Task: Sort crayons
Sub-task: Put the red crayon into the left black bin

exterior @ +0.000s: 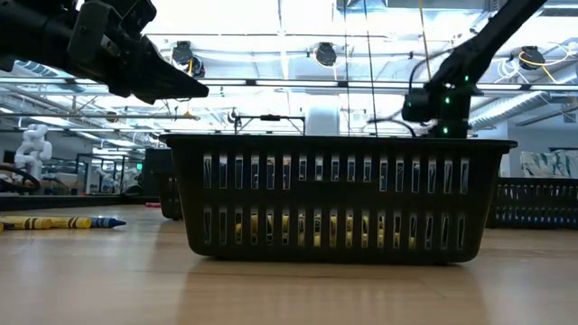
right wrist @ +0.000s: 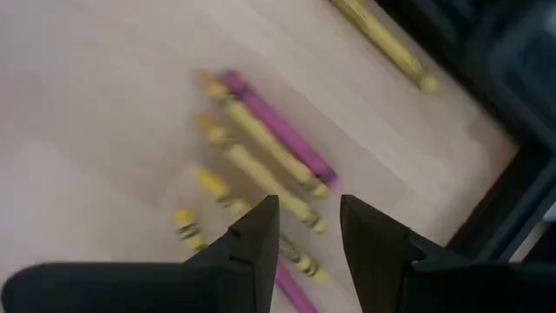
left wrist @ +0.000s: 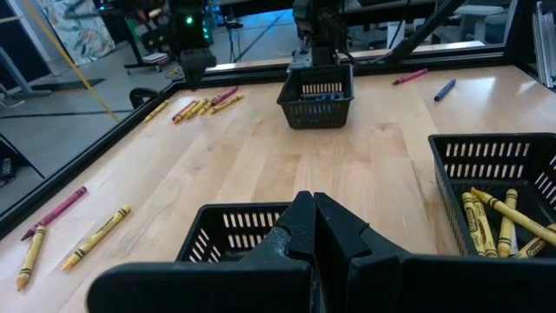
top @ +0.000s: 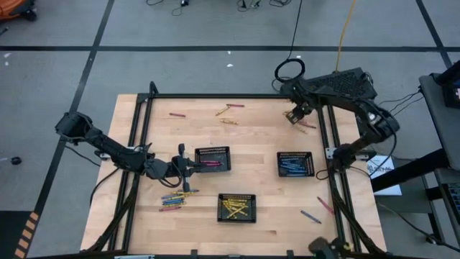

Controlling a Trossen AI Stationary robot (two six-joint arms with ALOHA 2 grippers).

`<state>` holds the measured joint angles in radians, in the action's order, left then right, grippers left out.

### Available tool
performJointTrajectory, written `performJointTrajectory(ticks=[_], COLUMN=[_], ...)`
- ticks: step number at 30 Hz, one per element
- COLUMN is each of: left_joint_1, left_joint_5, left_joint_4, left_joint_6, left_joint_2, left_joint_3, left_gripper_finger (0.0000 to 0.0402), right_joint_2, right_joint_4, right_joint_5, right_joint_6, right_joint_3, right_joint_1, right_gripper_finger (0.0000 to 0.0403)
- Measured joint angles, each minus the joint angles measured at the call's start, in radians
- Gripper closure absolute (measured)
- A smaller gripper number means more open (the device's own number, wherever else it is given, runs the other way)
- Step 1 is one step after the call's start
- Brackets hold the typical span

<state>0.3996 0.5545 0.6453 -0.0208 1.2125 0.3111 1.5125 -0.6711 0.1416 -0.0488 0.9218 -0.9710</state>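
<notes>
My left gripper is shut just left of the black mesh tray that holds pink crayons. In the left wrist view its closed fingertips hover over that tray's near rim, and I see nothing between them. My right gripper is open at the far right, above a small cluster of crayons. In the right wrist view its fingers stand over several yellow crayons and a pink one lying on the wood, touching none.
A tray of blue crayons stands right of centre and a tray of yellow ones near the front. Loose crayons lie in a pile front left, along the far side and front right. A black frame borders the table.
</notes>
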Motion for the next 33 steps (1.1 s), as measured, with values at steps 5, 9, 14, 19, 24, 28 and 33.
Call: performJointTrajectory(ticks=[5,9,14,19,24,28,33], left_joint_1=[0.000,0.000,0.000,0.000,0.000,0.000,0.000], left_joint_5=[0.000,0.000,0.000,0.000,0.000,0.000,0.000], left_joint_4=[0.000,0.000,0.000,0.000,0.000,0.000,0.000], left_joint_6=[0.001,0.001,0.002,0.001,0.001,0.001,0.001], left_joint_2=[0.000,0.000,0.000,0.000,0.000,0.000,0.000], left_joint_3=[0.000,0.000,0.000,0.000,0.000,0.000,0.000], left_gripper_finger=[0.0402,0.0402,0.0402,0.0402,0.0402,0.0402,0.0402], right_joint_2=[0.051,0.049,0.050,0.050,0.050,0.051,0.049], right_joint_4=[-0.016,-0.119,-0.268,-0.290,-0.232,-0.191,-0.158], right_joint_5=[-0.017,-0.013,-0.023,-0.036,0.070,0.092,0.092], right_joint_6=[0.069,0.019,-0.067,-0.169,-0.178,-0.202,-0.242], right_joint_3=[0.002,0.040,0.053,0.005,-0.050,-0.084,-0.113], right_joint_1=[-0.067,-0.069,-0.056,-0.014,0.011,0.011,0.014], right_gripper_finger=[0.0294,0.0294,0.0294,0.0294,0.0294,0.0294,0.0310])
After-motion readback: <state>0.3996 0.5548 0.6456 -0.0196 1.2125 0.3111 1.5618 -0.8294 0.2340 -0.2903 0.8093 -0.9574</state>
